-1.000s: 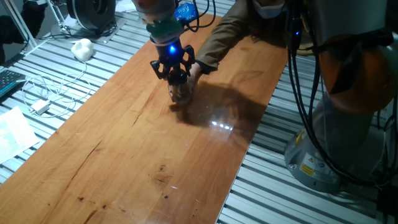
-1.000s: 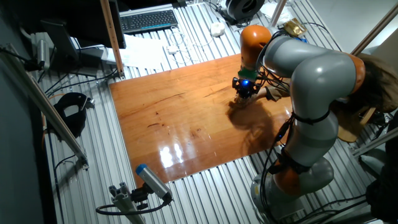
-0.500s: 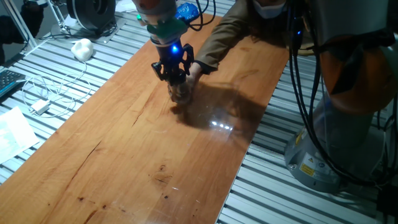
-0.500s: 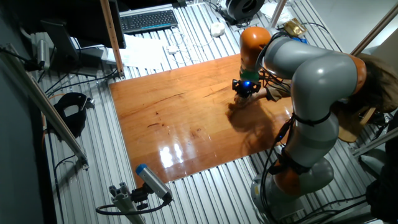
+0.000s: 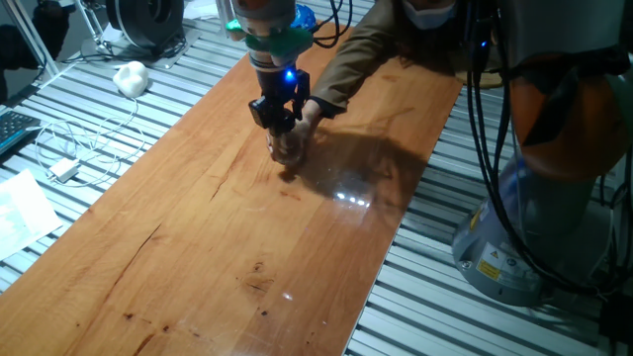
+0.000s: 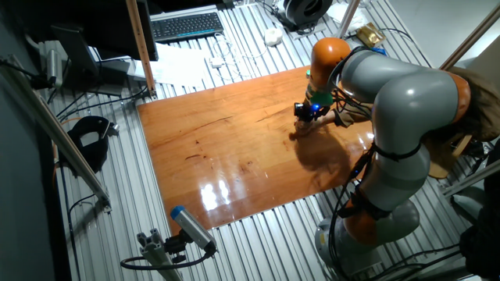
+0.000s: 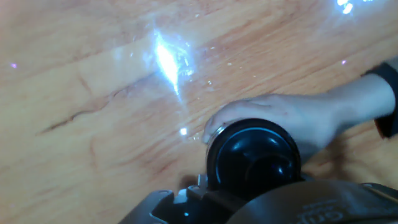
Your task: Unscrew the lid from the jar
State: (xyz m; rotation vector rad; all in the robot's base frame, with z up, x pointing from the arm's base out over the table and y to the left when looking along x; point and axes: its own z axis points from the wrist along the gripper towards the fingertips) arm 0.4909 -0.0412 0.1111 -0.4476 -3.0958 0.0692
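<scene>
The jar (image 5: 288,150) stands on the wood table (image 5: 198,247), w/ the black lid (image 7: 254,155) on top of it. The gripper (image 5: 280,123) is right above the lid; if the fingers are closed on it, I cannot tell. A person's hand (image 7: 292,118) holds the jar from behind. No label or writing is readable on the jar or lid.

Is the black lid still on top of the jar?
On. In the hand view the lid sits squarely over the jar, with a person's hand wrapped around the glass. How loose it is cannot be told.
</scene>
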